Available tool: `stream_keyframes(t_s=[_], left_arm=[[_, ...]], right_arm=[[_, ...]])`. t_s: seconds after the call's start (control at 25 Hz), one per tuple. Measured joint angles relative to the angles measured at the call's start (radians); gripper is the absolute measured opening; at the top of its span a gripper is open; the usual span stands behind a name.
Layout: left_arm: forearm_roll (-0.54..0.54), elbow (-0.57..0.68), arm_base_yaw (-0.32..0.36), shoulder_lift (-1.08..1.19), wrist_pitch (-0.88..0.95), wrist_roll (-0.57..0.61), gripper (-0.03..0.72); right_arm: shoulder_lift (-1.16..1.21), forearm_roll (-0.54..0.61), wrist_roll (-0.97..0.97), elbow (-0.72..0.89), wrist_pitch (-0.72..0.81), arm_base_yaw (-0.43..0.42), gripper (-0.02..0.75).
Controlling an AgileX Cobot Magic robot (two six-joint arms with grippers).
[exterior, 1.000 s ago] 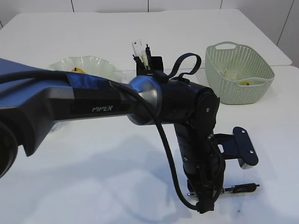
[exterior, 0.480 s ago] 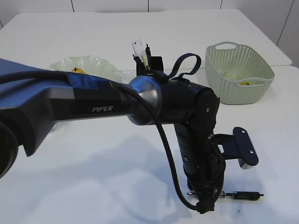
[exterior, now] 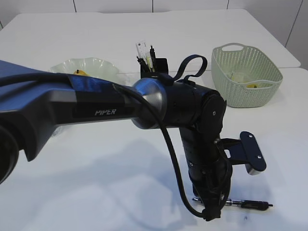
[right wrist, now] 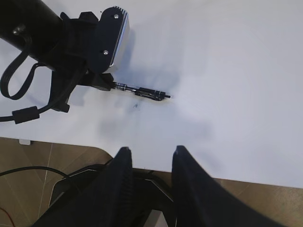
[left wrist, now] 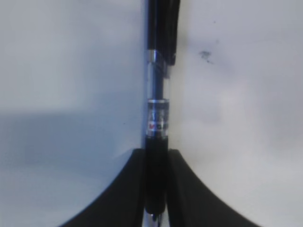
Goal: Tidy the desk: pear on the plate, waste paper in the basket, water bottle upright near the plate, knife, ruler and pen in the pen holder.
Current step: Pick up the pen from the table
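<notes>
Pen lies flat on the white table, lower right of the exterior view, black cap end pointing right. Upper left there: a pale green plate with something yellow on it. Centre top: a black holder already stocked with upright items. Upper right: a green basket with scraps inside. Left gripper, on the big dark arm crossing the frame, is down at the table, its two black fingers pressed against either side of the pen's dark grip end, pinching it; the clear barrel and cap run to the top edge of its wrist view. Right gripper hangs off the table's edge, fingers spread apart, holding nothing.
</notes>
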Motion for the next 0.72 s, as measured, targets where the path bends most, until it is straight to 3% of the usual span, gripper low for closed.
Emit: stream_keyframes(t_s=[0.72], left_arm=[[-0.01,-0.014,0.0,0.002,0.074,0.0,0.064]], right_arm=[[0.0,0.001,0.0,-0.024,0.0,0.0,0.244]])
